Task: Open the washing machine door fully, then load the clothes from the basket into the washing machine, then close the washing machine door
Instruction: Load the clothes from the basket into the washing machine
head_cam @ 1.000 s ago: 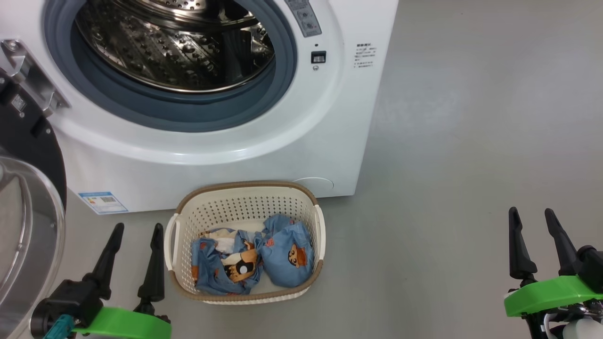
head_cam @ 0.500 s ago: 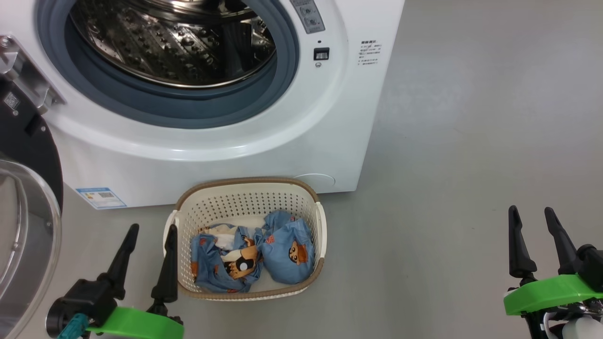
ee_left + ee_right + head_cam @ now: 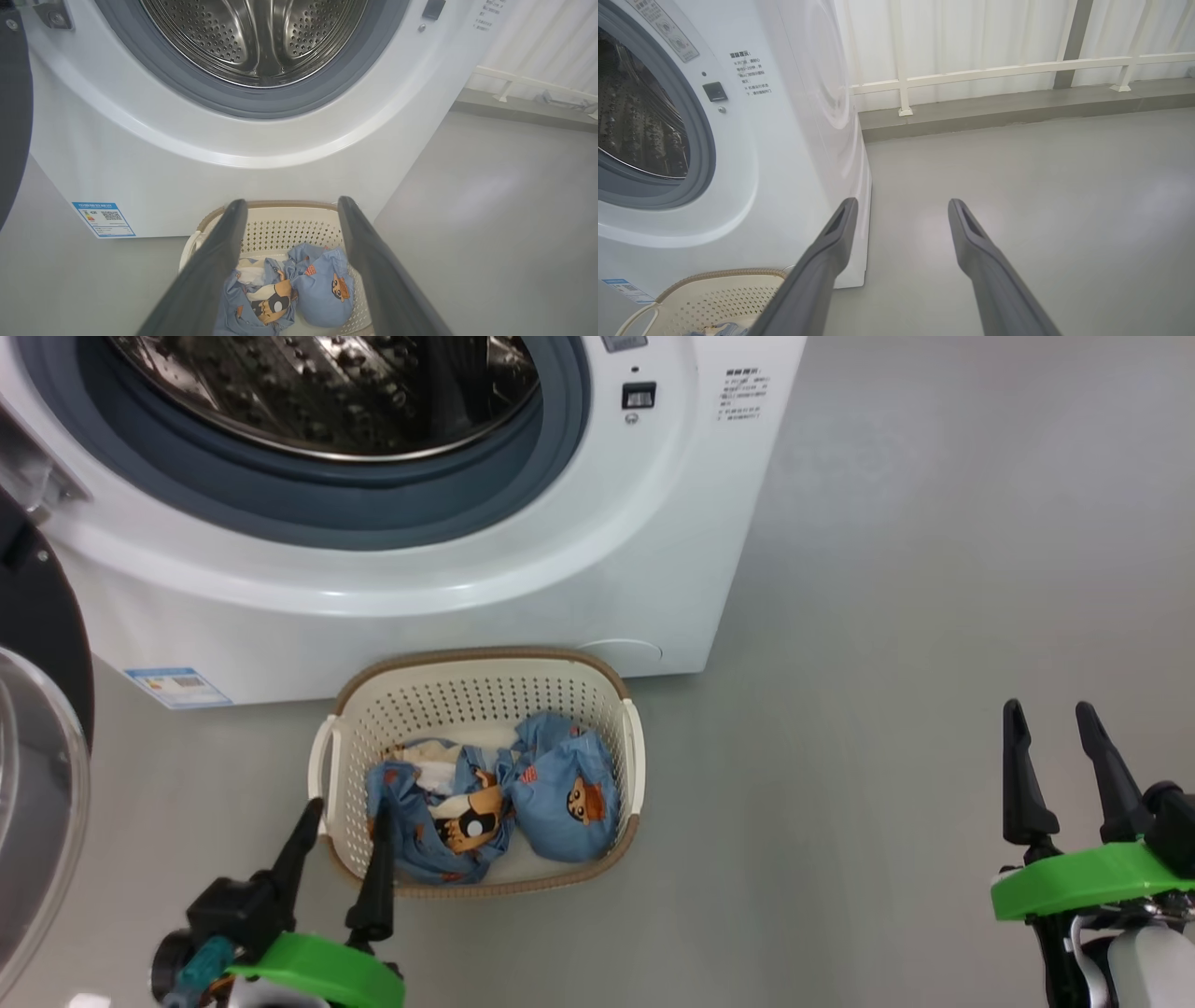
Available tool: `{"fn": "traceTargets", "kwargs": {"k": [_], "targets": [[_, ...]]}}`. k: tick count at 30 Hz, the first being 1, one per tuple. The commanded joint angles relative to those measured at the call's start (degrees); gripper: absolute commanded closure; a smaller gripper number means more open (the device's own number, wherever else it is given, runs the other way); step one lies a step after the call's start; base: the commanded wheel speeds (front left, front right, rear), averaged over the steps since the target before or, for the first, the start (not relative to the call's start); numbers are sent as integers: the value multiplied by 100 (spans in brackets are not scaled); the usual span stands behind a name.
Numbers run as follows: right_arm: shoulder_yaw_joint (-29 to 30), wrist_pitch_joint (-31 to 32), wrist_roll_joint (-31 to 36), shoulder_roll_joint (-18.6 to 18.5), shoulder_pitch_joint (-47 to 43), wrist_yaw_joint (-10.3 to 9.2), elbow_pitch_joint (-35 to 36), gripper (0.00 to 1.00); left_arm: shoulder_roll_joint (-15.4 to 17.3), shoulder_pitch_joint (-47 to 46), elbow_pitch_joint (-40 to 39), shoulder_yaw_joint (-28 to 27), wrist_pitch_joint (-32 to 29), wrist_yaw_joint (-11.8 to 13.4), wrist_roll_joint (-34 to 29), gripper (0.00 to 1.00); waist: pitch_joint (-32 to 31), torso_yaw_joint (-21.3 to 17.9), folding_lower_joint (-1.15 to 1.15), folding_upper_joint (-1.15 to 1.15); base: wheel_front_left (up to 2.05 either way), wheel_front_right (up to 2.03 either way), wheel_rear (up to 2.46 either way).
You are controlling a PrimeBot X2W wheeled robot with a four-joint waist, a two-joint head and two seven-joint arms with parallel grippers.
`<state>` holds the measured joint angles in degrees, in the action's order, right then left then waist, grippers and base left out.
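The white washing machine (image 3: pixel 523 588) stands open, its steel drum (image 3: pixel 254 37) bare inside the grey-blue gasket. Its door (image 3: pixel 37 728) hangs swung out at the far left, black rim and clear glass bowl showing. On the floor before the machine sits the cream basket (image 3: pixel 481 663) with the light-blue printed clothes (image 3: pixel 495 798) bunched inside. My left gripper (image 3: pixel 345 812) is open, its fingertips over the basket's near left rim, above the clothes (image 3: pixel 303 289). Well to the right, over bare floor, my right gripper (image 3: pixel 1047 714) is open and holds nothing.
Grey floor (image 3: pixel 887 616) stretches to the right of the machine. A low kerb and white railing (image 3: pixel 1017 74) with pale curtains run behind it. A blue label sticker (image 3: pixel 175 685) marks the machine's lower left front.
My left gripper has moved right and down, from beside the basket's left handle to over its near left rim. The head camera tilted down, shifting the whole scene up. The right gripper also moved.
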<state>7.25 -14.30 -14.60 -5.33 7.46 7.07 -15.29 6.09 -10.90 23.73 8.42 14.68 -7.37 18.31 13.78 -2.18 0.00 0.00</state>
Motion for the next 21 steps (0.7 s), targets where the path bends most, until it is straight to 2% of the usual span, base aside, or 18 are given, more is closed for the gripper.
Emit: {"fn": "traceTargets", "kwargs": {"k": [1,8,21], "targets": [[-159,-70,-4,-24,209,42,185,0,65,-266,47,-42,32,-12,58,0,216,-6,0,0,0,0,0],[-148,-70,-6,26,436,42,261,0,75,-722,604,345,32,-12,168,0,706,-24,0,0,0,0,0],[-80,-70,-7,177,1196,42,470,0,283,-2195,1854,1080,32,-12,511,0,1990,-226,0,0,0,0,0]]}}
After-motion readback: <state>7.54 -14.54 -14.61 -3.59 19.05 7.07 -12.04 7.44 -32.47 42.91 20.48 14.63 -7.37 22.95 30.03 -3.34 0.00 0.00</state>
